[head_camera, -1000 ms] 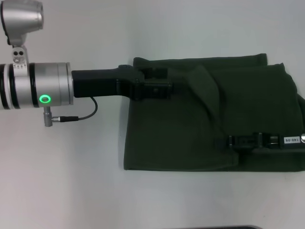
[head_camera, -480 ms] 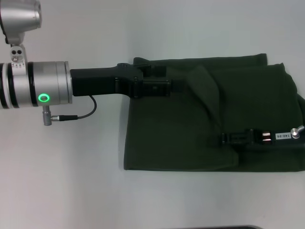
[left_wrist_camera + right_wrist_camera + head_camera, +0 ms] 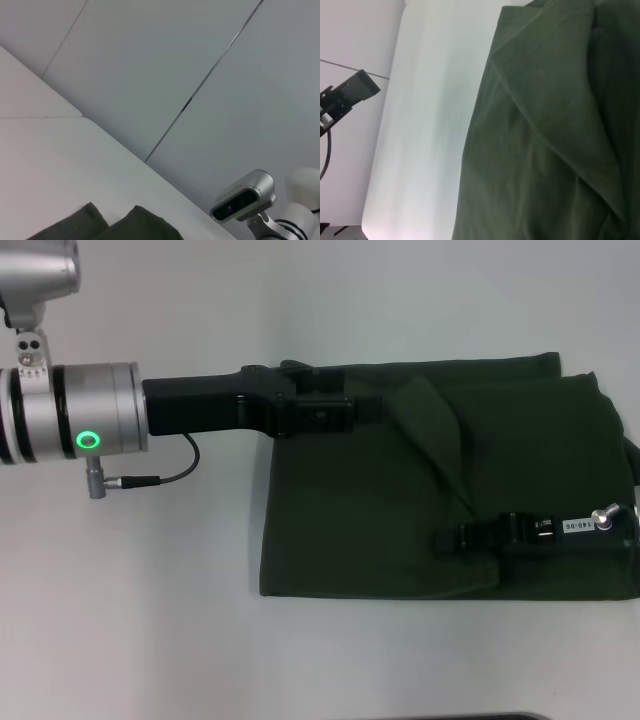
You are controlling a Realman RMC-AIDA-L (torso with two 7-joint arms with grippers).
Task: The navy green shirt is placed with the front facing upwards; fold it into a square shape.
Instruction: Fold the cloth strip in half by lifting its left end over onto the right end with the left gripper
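Note:
The navy green shirt (image 3: 400, 510) lies folded into a wide rectangle on the white table (image 3: 150, 600), its front hidden inside the folds. A flap of cloth (image 3: 425, 425) runs slanting across its upper middle. My left gripper (image 3: 365, 408) reaches in from the left and rests over the shirt's far left corner. My right gripper (image 3: 450, 538) comes in from the right, low over the shirt's near half. The right wrist view shows the shirt (image 3: 550, 140) with its slanting fold. In the left wrist view only a bit of the shirt (image 3: 120, 225) shows.
Bare white table (image 3: 420, 130) surrounds the shirt on the left, the far side and the near side. The left arm's silver wrist (image 3: 80, 425) with its cable hangs over the table at the left. A grey wall (image 3: 175, 75) rises behind the table.
The right gripper has slid leftward over the shirt's near half and turned at the wrist. The left gripper has shifted slightly toward the far edge. The shirt's outline is unchanged.

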